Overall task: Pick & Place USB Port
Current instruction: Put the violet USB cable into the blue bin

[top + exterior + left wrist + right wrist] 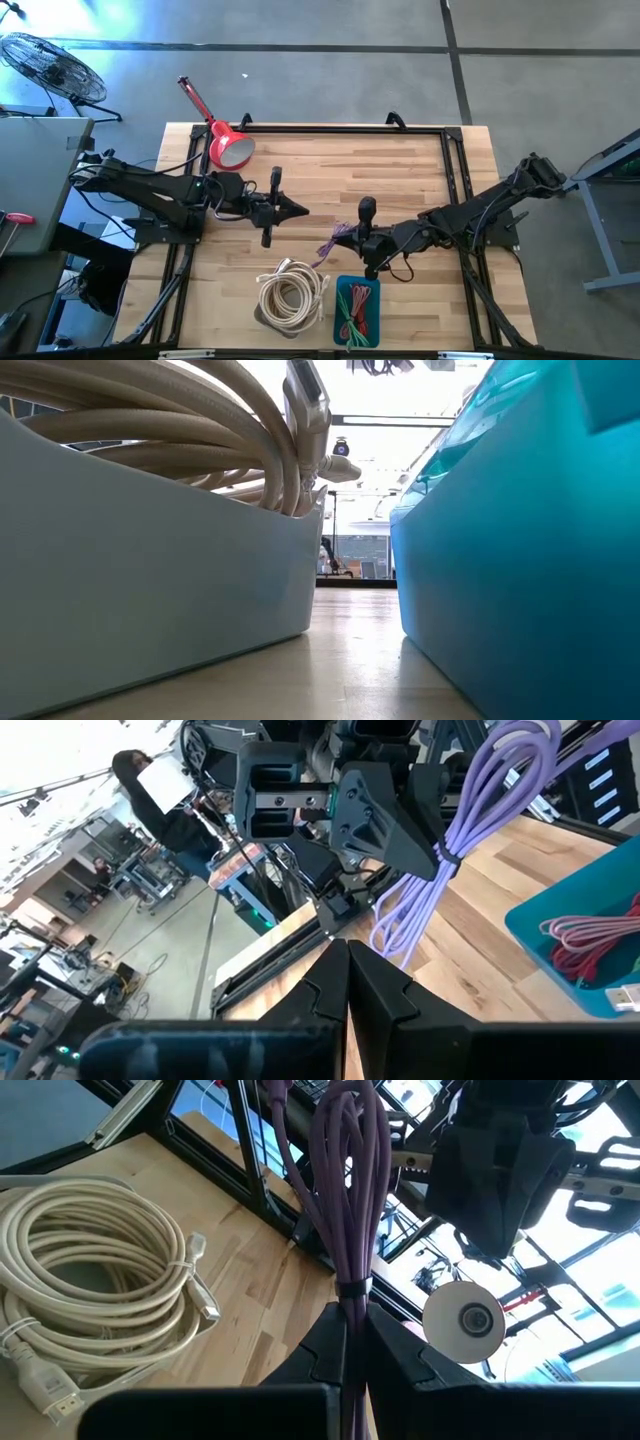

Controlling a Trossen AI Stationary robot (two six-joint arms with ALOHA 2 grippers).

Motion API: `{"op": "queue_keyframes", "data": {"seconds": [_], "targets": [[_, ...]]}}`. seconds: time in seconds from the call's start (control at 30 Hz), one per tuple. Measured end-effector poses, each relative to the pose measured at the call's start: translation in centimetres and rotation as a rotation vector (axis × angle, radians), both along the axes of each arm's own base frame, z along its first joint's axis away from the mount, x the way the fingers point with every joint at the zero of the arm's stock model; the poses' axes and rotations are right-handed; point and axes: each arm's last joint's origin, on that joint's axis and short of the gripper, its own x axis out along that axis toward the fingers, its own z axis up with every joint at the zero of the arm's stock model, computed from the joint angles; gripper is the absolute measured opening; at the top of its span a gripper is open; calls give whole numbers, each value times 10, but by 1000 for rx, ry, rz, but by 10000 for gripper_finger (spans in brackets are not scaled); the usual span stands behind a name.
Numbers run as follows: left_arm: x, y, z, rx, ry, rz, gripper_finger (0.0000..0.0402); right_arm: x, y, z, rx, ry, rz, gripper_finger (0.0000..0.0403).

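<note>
I'm holding the purple cable bundle (345, 1200) in the right gripper (352, 238), jaws pinched on it just at the tie that binds the loops, so the bundle is hanging off the fingers above the bare wood near the middle of the table (400, 170). From the right wrist view the cord is running straight up out of the closed fingers. My left gripper (291, 210) is pressed together on nothing, pointing across toward the right one from the left half of the table, and I'm seeing the purple loops right ahead of its fingertips in the left wrist view, close but apart from them.

I'm judging this as the carry step: the cable is picked and not yet placed. The teal bin (357, 312) with red and green cords is sitting at the near edge, just near-side of my right gripper, and the grey bin (258, 316) with the cream cable coil (291, 291) is to its left. Next I'm needing to decide which bin takes the purple one, swing the right arm nearer, lower over it, then spread the jaws. The dangling loops could snag a rim, so I'm planning a high approach
</note>
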Motion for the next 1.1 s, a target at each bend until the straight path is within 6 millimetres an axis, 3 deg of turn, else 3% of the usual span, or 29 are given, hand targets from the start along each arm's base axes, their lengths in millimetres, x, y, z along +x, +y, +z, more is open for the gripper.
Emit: {"op": "queue_keyframes", "data": {"seconds": [0.27, 0.53, 0.77, 0.97, 1.1], "targets": [[0, 0, -1, 11, 11, 0, 1, -1, -1, 1, -8, -3, -28, 10], [-3, 2, -14, 286, 133, 15, 1, -18, -3, 20, 4, -48, -35, 10], [-5, 4, -13, 205, 159, 75, 1, -33, -7, 29, 12, -44, -92, 10], [-40, 18, 30, 210, 170, 349, 1, -36, -8, 30, 25, -37, -98, 10], [-84, 24, 59, 91, 94, 307, 1, -37, -9, 27, 15, -14, -101, 10]]}}
